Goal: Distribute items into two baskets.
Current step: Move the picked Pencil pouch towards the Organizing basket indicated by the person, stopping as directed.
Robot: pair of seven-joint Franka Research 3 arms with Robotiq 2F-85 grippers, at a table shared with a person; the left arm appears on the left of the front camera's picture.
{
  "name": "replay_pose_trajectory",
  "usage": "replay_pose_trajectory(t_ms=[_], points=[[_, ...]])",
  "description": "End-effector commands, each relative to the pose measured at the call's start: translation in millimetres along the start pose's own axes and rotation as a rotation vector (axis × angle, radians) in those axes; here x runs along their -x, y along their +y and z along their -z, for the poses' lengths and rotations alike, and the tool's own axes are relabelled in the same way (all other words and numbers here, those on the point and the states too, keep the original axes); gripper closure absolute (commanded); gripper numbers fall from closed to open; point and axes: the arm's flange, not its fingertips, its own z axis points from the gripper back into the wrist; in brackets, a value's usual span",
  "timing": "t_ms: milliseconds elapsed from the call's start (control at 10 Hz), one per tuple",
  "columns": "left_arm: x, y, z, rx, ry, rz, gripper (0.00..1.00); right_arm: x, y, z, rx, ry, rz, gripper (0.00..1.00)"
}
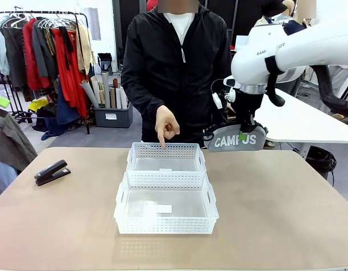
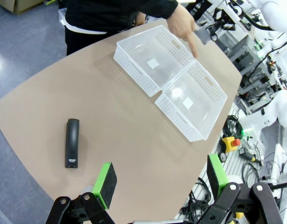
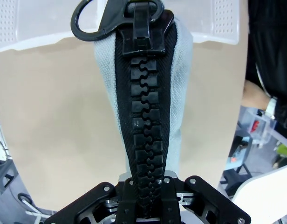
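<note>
A: What is on the big beige table (image 1: pixel 287 214)?

B: Two white rectangular plastic baskets with lattice walls stand at its middle, touching each other: the far basket (image 1: pixel 165 150) and the near basket (image 1: pixel 165 224). A person's hand (image 1: pixel 166 127) points one finger down at the far rim of the far basket.

A: And the grey oblong zip pouch (image 1: pixel 236 142) with the white "CAMPUS" letters?

B: It hangs in the air, to the right of the far basket. The right gripper (image 1: pixel 243 134) holds it from above, its jaws pressed on the black zip.

A: Where is the small black stapler (image 1: pixel 51 172)?

B: It lies flat near the left edge of the table, well apart from the baskets. The left gripper (image 2: pixel 160 177) hovers over the table with its jaws spread wide.
</note>
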Motion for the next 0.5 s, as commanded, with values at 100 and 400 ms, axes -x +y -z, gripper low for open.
replay_pose_trajectory(t_ms=[100, 400], points=[[0.3, -1.6, -0.5, -0.001, -0.004, 0.002, 0.00, -16.5, -12.2, 6.6, 0.025, 0.024, 0.004, 1.00], [0.3, -1.6, -0.5, -0.001, -0.004, 0.002, 0.00, -35.2, -18.6, 20.1, 0.023, 0.020, 0.015, 1.00]])
